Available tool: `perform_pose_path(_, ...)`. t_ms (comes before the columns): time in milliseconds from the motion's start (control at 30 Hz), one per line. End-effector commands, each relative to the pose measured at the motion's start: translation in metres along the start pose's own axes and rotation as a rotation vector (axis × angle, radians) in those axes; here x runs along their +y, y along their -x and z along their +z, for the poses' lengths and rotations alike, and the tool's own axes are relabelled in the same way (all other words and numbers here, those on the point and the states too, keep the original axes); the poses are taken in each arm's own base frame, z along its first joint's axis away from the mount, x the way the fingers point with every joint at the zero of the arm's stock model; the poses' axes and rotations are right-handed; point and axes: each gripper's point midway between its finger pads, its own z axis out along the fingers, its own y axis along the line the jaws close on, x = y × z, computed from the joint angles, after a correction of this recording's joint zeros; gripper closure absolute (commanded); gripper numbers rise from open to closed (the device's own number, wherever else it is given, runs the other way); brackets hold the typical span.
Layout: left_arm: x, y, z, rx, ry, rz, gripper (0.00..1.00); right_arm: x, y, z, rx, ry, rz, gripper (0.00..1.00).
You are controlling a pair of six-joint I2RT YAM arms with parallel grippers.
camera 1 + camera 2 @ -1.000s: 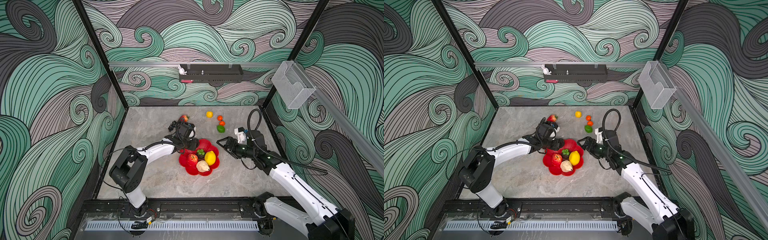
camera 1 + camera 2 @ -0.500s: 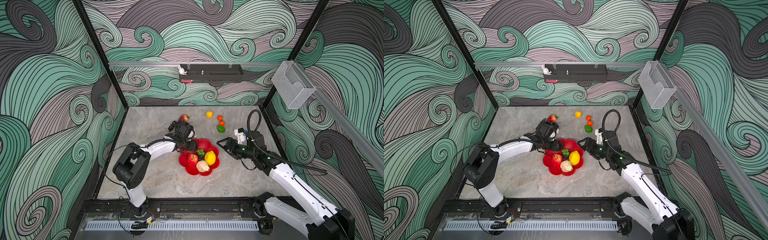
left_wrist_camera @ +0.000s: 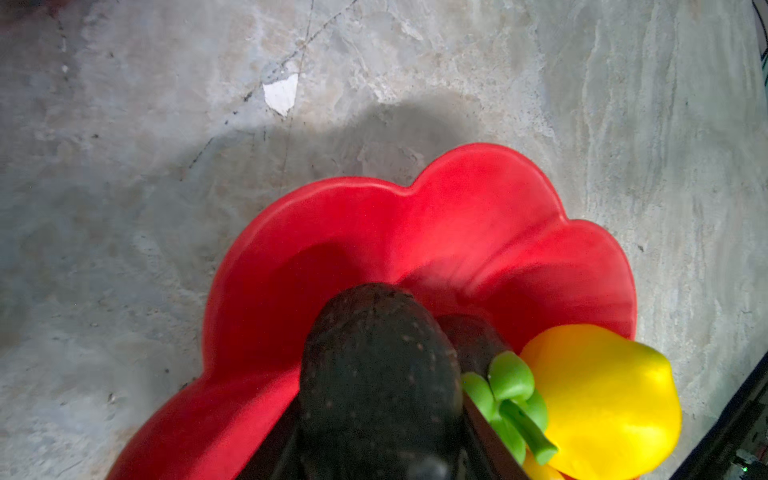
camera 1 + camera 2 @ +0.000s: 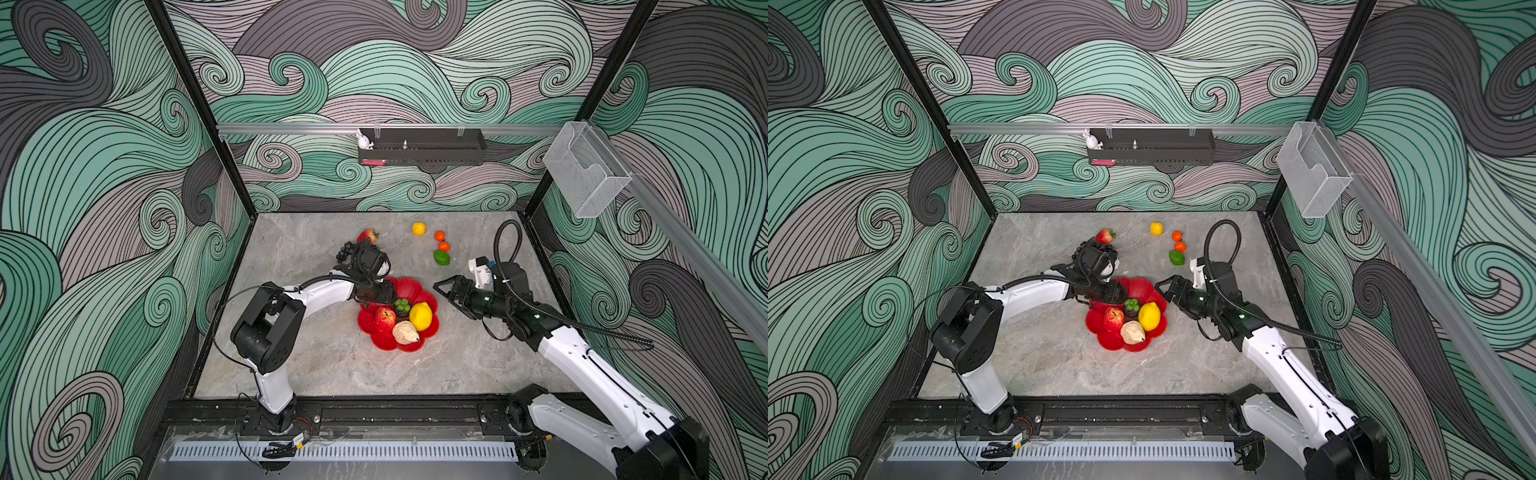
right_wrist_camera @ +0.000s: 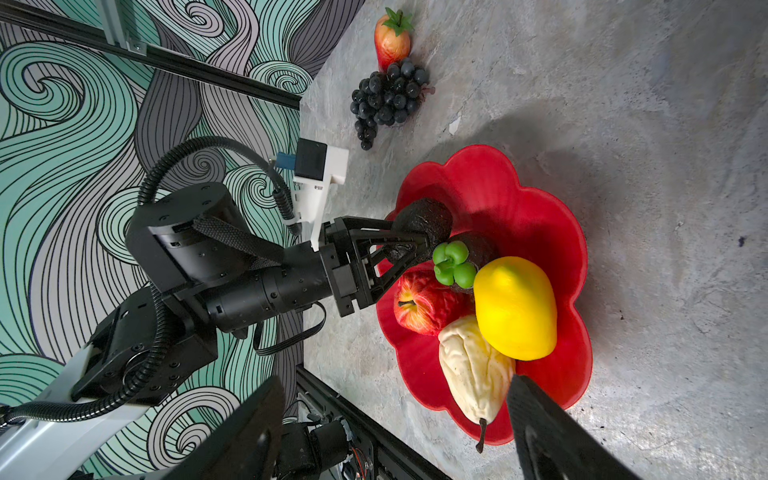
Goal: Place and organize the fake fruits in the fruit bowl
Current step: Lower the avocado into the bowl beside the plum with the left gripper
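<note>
Currently, left tool clamps a dark pebbled plastic avocado low inside the glossy red scalloped bowl, evidently to fill its bare side near the yellow plastic lemon. Right tool waits open and empty beside the rim.

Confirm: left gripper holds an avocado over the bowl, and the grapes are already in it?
No: the grapes lie outside the bowl, on the table by the strawberry, as the right wrist view shows. The left gripper does hold the avocado.
</note>
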Motion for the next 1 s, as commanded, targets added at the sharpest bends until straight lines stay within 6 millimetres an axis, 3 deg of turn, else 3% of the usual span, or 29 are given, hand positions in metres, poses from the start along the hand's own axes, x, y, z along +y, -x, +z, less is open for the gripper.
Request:
perform_pose_path(0,0.004,0.007,-0.021,-0.039,0.024,-0.038,0.49,-0.003,-0.002,0.001,0.004,0.003,0.002,0.15)
perform_pose_path(167,0.008,0.007,-0.031,-0.039,0.047,-0.068,0.49,-0.003,-0.002,0.001,0.005,0.004,0.004,0.15)
perform_pose_path(500,0.023,-0.019,-0.04,0.065,0.102,-0.134,0.49,-0.005,-0.003,0.001,0.005,-0.002,0.006,0.15)
perform_pose_path(967,0.021,-0.018,-0.028,0.102,0.078,-0.153,0.4,-0.004,-0.003,0.0,0.006,0.002,0.011,0.15)
